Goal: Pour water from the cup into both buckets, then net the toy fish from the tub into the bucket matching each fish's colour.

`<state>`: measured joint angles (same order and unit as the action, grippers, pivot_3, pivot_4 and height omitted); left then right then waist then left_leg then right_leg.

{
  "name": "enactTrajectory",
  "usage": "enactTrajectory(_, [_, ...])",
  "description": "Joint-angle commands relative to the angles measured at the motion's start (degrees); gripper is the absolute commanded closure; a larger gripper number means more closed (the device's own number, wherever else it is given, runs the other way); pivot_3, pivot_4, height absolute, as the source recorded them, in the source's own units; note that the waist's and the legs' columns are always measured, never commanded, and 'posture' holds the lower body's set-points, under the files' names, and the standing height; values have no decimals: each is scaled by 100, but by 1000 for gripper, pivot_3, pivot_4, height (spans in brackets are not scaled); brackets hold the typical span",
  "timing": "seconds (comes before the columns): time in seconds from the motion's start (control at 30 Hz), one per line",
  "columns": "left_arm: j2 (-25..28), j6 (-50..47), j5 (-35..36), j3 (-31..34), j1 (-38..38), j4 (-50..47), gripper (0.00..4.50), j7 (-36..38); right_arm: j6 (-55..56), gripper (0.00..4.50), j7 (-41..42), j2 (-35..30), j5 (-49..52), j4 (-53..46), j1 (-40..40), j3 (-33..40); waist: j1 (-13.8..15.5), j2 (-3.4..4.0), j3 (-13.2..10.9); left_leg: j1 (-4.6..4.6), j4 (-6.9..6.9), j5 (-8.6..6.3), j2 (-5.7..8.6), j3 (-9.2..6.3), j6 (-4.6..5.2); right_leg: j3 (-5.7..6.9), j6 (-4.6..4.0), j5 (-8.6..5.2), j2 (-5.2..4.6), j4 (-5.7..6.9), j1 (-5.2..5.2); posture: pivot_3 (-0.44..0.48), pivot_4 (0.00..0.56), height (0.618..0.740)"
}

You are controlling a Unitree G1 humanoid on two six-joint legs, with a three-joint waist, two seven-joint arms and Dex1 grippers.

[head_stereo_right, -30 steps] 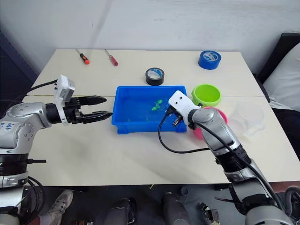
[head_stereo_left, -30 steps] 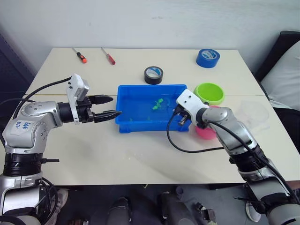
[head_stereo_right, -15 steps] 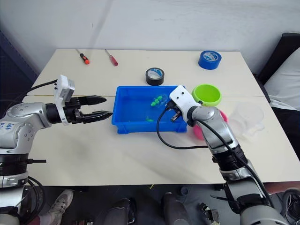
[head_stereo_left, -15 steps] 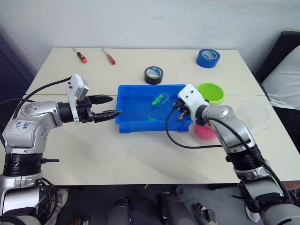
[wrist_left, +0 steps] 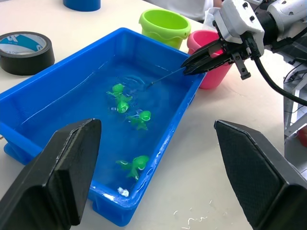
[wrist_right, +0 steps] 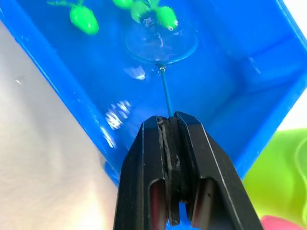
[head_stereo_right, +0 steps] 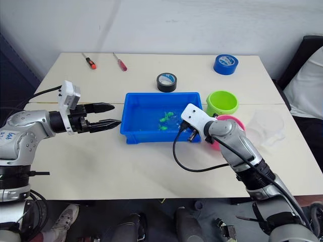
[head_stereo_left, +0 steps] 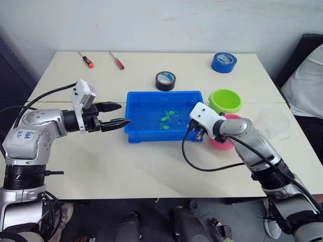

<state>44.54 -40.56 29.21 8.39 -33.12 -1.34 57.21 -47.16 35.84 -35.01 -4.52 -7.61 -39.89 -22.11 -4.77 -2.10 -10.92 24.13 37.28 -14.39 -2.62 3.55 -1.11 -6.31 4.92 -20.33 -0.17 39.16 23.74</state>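
On the pale table (head_stereo_left: pixel 151 166), the net (wrist_right: pixel 161 44) is clamped by its thin handle in the right gripper (wrist_right: pixel 169 139), its hoop lying straight ahead of the fingers in the tub (head_stereo_left: pixel 136 135), just short of the green fish (wrist_right: pixel 167 15), while the left gripper (head_stereo_left: pixel 118 115) is held apart.

— What did your right wrist camera show?
— My right gripper (wrist_right: pixel 169 125) was pinched tight on the thin handle of the net (wrist_right: pixel 162 45). The hoop sat in the water of the tub (wrist_right: pixel 230 72).
— Any fish?
— Green toy fish (wrist_right: pixel 83 19) lay at and just beyond the hoop's far edge, one apart to the side. The green bucket (wrist_right: pixel 280 177) showed beside the tub wall.
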Motion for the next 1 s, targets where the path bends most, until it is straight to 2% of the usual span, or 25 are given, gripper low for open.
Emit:
enactTrajectory(0.03, [44,93,104,121,-65,-93,378,21,71,4500,-123,48,-121,-7,-114,206,-4,0,0,0,0,0,0,0,0,0,0,0,0,0,0,0,150,734])
enactTrajectory(0.23, [53,96,100,123,-64,-93,378,24,-241,4500,-260,438,100,20,-188,609,-3,0,0,0,0,0,-1,0,-1,-1,0,0,2,3,1,0,150,734])
enactTrajectory(0.53, [70,82,104,119,-86,-86,378,43,-1367,4500,-99,690,735,-457,-273,1069,-2,0,0,0,-1,0,-1,-1,-1,1,0,0,0,3,1,0,150,734])
enactTrajectory(0.7, [72,83,95,105,-102,-69,378,53,-1992,4500,-223,953,1171,-667,-284,1555,-6,0,0,0,-1,0,-2,-1,-1,1,0,0,0,3,1,0,150,734])
enactTrajectory(1.0, [112,128,76,125,-150,29,378,127,-2023,4500,-373,1071,1695,-1020,-83,2210,-1,0,0,1,-4,0,0,-1,0,1,0,0,-2,-1,1,0,150,734])
